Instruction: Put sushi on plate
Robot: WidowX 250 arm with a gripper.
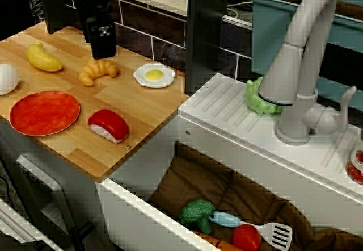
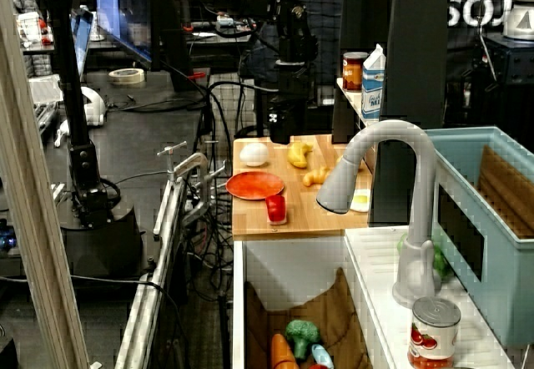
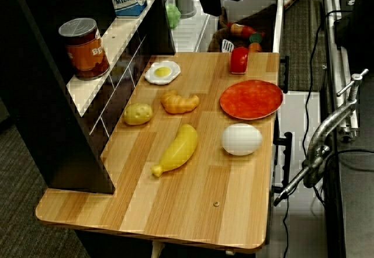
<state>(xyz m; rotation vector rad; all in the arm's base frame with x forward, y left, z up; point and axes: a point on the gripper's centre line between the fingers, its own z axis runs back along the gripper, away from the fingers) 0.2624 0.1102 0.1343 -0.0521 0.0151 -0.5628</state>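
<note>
Broccoli (image 1: pixel 197 213) and a spatula (image 1: pixel 266 232) lie closest, down in the sink (image 1: pixel 136 217). Up top, the gripper (image 1: pixel 102 38) hangs over the counter's back edge; it's open and carrying nothing. Sushi (image 1: pixel 108 125) sits around 6 o'clock from it, well apart, long axis running 10-to-4. Plate (image 1: pixel 44 112), bare, is just beside the sushi at 9 o'clock.

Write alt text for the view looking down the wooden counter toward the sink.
A small red-topped toy sushi on white rice stands on the light wooden counter just beyond a flat round red-orange plate, not on it. Nearby lie a white egg, yellow banana, croissant, potato and fried egg.
</note>
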